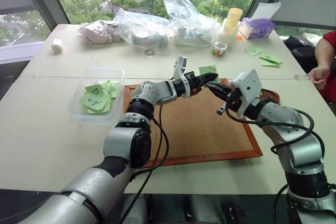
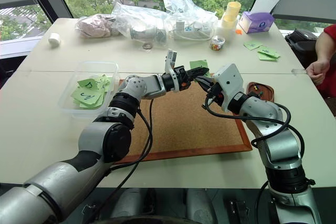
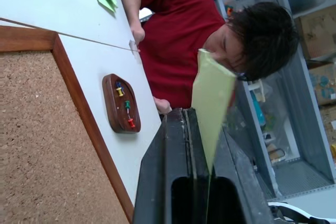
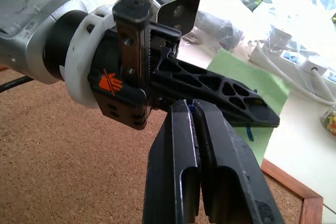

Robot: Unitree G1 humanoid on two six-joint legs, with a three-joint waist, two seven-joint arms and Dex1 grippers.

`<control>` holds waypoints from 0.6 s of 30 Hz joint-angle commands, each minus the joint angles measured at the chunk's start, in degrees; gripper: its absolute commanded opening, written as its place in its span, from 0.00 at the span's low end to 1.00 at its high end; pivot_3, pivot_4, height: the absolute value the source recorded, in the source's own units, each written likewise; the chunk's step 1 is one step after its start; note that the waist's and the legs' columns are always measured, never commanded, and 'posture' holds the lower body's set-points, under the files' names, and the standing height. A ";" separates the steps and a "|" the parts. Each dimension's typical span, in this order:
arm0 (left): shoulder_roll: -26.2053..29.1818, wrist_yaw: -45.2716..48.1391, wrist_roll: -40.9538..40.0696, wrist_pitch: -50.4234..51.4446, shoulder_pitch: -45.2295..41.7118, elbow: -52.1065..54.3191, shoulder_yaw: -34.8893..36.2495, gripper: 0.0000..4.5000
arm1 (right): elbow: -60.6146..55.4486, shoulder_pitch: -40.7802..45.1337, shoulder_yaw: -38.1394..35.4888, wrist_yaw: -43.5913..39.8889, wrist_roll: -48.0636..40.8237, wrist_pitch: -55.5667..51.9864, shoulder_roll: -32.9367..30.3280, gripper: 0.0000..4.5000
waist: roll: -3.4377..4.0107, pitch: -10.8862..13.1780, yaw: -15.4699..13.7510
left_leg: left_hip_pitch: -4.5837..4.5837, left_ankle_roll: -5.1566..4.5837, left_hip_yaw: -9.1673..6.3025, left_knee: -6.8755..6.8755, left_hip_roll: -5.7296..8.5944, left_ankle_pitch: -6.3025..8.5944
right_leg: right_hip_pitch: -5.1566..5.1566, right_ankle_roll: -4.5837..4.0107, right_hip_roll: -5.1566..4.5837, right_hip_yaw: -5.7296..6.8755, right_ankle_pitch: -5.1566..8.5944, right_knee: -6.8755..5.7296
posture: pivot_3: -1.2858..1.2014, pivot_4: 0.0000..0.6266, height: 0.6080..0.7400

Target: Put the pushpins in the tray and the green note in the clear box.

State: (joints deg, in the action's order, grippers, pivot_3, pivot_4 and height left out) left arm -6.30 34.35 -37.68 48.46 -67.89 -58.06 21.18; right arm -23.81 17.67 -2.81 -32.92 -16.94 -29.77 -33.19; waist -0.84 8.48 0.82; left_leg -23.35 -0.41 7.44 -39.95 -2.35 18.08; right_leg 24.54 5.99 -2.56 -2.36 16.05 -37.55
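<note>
Beside tall windows, over a wood-framed corkboard (image 1: 199, 124) on a pale table (image 1: 47, 119), the left gripper (image 1: 209, 79) clamps the light-green paper note (image 3: 212, 103). The right gripper (image 4: 195, 109) is closed on a blue-headed pin. The left wrist view reveals pushpins (image 3: 126, 108) in the reddish-brown tray (image 3: 113, 106).

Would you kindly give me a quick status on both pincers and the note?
Left pincer shut on light-green paper note. Right pincer shut, nose to nose with it above the corkboard. Clear plastic box unobstructed.
</note>
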 commanded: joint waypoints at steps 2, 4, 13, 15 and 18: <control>1.03 2.38 4.24 -3.23 -0.45 1.14 -3.81 0.01 | -3.01 0.43 -1.55 1.17 -0.08 0.28 -0.09 0.00 | 0.00 0.00 -0.04 | 0.00 0.00 0.00 0.00 0.01 0.00 | 0.00 0.00 0.00 0.00 0.00 0.00 | 0.52 0.24 0.96; 1.49 2.70 6.85 -5.32 0.68 1.20 -5.98 0.01 | -3.00 0.85 -2.75 2.35 -1.10 -0.17 0.90 0.00 | 0.00 0.00 -0.07 | 0.00 0.00 0.00 0.00 0.01 0.00 | 0.00 0.00 0.00 0.00 0.00 0.00 | 0.52 0.24 0.96; 5.78 9.96 19.59 -18.47 8.83 18.95 -22.18 0.01 | 2.03 3.97 -19.33 15.17 -10.67 -7.99 7.49 0.00 | 0.02 0.01 -0.10 | -0.01 0.00 0.01 0.00 -0.01 0.00 | 0.00 0.01 -0.03 -0.01 -0.01 -0.01 | 0.52 0.24 0.96; 9.35 14.53 23.90 -22.63 12.79 31.20 -30.27 0.01 | 7.08 4.28 -23.04 18.82 -8.58 -9.67 5.59 0.00 | 0.03 0.01 -0.25 | -0.01 0.01 0.07 0.01 -0.04 0.00 | 0.00 0.00 -0.05 -0.02 -0.01 -0.01 | 0.52 0.24 0.96; 14.88 18.88 28.48 -26.90 16.87 42.83 -37.87 0.01 | 12.88 3.33 -23.14 19.98 -5.44 -11.78 1.42 0.00 | 0.09 -0.03 -0.34 | -0.01 0.01 0.17 0.02 -0.13 0.00 | 0.00 -0.01 -0.11 -0.02 -0.01 -0.02 | 0.52 0.24 0.96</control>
State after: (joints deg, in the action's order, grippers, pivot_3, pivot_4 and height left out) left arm 7.98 50.25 -11.63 25.02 -51.28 -22.39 -12.58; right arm -12.24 21.07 -25.40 -13.73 -23.98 -41.09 -30.30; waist -0.75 8.45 0.49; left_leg -23.36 -0.40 7.63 -39.93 -2.48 18.08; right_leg 24.54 5.98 -2.68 -2.39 16.04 -37.56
